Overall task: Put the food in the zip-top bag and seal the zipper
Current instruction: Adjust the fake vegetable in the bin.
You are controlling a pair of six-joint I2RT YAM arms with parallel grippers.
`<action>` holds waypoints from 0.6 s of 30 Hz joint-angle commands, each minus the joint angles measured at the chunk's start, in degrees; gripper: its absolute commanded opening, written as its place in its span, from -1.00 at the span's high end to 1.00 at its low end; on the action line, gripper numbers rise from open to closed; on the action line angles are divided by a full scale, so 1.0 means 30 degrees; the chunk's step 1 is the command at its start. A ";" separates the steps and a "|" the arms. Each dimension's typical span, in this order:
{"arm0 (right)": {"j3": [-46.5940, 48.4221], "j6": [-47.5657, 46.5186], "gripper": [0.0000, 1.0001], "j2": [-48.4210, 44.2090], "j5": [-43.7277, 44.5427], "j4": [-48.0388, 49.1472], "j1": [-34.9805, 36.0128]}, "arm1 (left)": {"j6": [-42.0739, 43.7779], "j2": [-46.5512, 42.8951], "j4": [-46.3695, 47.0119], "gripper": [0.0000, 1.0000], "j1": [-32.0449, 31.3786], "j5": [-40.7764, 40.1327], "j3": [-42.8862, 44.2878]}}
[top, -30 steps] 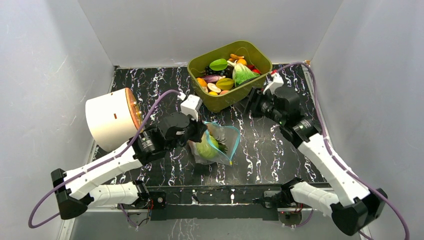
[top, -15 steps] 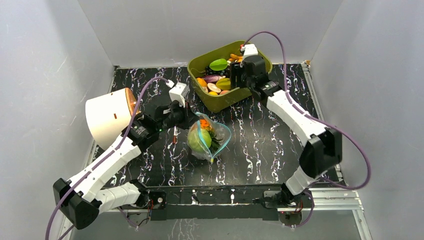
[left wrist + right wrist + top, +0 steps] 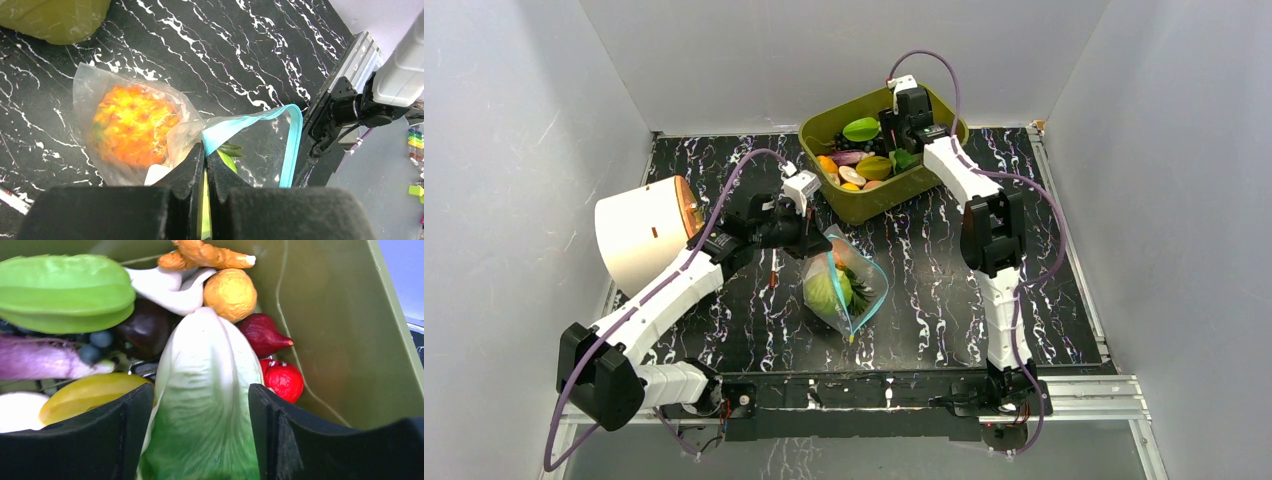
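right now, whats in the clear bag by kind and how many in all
orange pineapple: 1
round green cabbage: 1
total showing in the zip-top bag: 2

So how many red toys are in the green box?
2: a dark red pointed one and a bright red round one, both beside the pale cabbage. Others may be hidden.

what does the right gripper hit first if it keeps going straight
The right gripper would most likely meet the pale-green cabbage between its open jaws, in the olive-green tub; depth is unclear.
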 commanded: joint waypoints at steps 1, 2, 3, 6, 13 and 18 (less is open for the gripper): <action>0.1921 -0.1802 -0.43 0.1446 0.1152 0.1336 -0.0264 | 0.0427 -0.0067 0.1468 1.00 0.0159 0.1261 -0.0619; 0.2085 -0.1985 -0.46 0.1698 0.1297 0.1340 -0.0293 | 0.0501 -0.0084 0.1428 1.00 0.0164 0.1263 -0.0673; 0.2322 -0.2114 -0.46 0.1993 0.1396 0.1278 -0.0337 | 0.0591 -0.0087 0.1423 1.00 0.0153 0.1293 -0.0713; 0.2897 -0.2215 -0.46 0.2652 0.1452 0.0983 -0.0439 | 0.0786 -0.0009 0.1271 1.00 0.0191 0.0977 -0.0697; 0.2833 -0.2224 0.20 0.2502 0.0991 0.1428 -0.0451 | 0.0767 0.0004 0.1401 1.00 0.0485 0.1004 -0.0775; 0.2607 -0.1959 0.69 0.1719 0.1030 0.1931 -0.0448 | 0.0770 -0.0298 0.1522 1.00 0.0619 0.0892 -0.0904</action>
